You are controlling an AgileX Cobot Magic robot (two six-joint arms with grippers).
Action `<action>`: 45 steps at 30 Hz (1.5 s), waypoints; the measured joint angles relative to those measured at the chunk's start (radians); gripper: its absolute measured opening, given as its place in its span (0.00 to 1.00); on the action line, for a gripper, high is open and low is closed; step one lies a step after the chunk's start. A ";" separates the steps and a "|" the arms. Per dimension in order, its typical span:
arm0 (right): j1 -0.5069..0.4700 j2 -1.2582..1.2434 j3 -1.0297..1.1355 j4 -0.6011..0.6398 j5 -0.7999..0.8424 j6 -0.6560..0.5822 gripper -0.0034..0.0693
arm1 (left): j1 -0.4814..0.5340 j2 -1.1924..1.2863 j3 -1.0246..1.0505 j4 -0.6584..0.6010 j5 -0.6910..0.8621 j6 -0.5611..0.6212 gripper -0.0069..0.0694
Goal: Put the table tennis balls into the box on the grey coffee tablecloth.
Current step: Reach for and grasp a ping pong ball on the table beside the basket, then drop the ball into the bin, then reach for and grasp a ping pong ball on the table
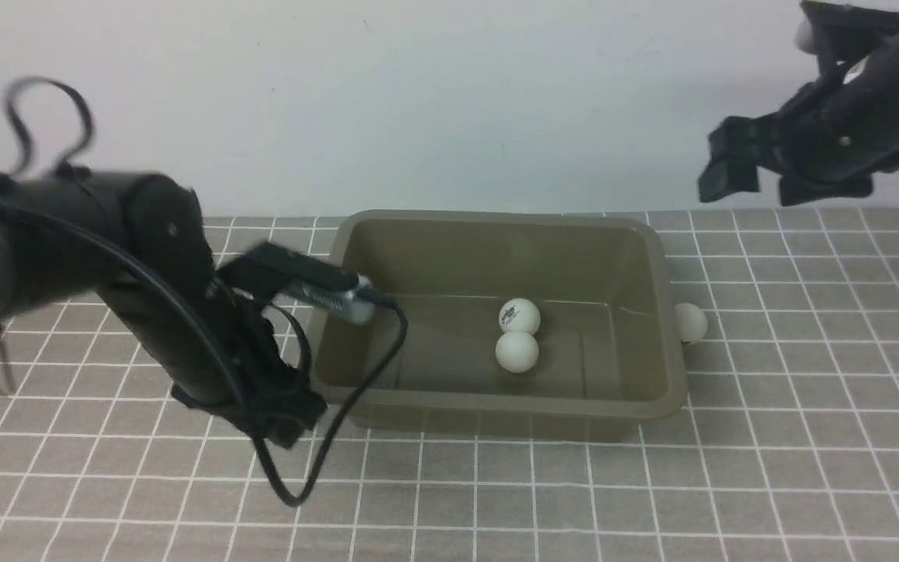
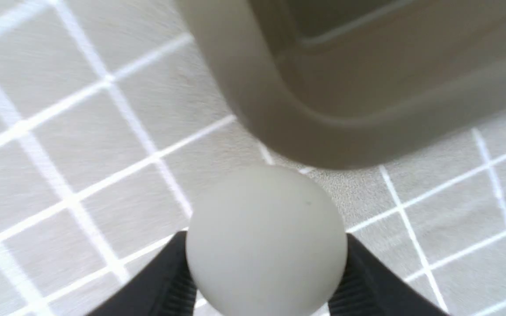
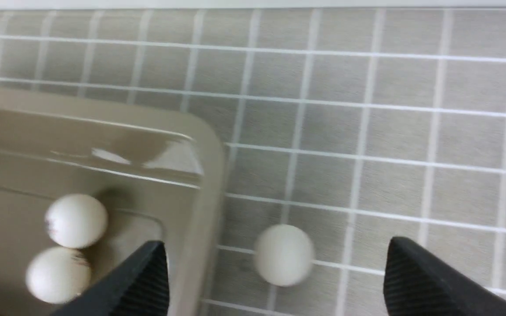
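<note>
The olive-brown box [image 1: 656,257] stands on the grey coffee tablecloth [image 1: 652,484]. Two table tennis balls [image 1: 519,315] [image 1: 517,351] lie inside it, touching each other; the right wrist view shows the same pair [image 3: 76,220] [image 3: 57,274]. Another ball [image 1: 690,322] [image 3: 283,254] rests on the cloth a little to the right of the box. My left gripper [image 1: 282,417] [image 2: 265,245] is low at the box's front-left corner [image 2: 323,109], shut on a white ball [image 2: 266,219], which the arm hides in the front view. My right gripper [image 1: 762,183] [image 3: 276,242] hangs open, high above the outside ball.
A black cable [image 1: 325,460] loops from the left arm down over the cloth in front of the box. A pale wall [image 1: 449,101] stands right behind the cloth's far edge.
</note>
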 joint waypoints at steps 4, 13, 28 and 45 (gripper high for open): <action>0.001 0.018 -0.002 -0.022 0.010 0.000 0.86 | 0.000 -0.071 -0.062 -0.033 0.010 -0.023 0.54; 0.001 0.192 -0.002 -0.012 0.028 0.001 0.86 | 0.000 0.056 -0.313 -0.155 0.076 -0.032 0.54; 0.002 0.346 -0.002 0.067 -0.038 -0.010 0.86 | -0.010 0.320 -0.370 -0.166 0.036 -0.024 0.83; 0.032 0.056 -0.045 0.090 0.098 -0.053 0.55 | -0.010 -0.060 -0.510 -0.035 0.168 -0.082 0.09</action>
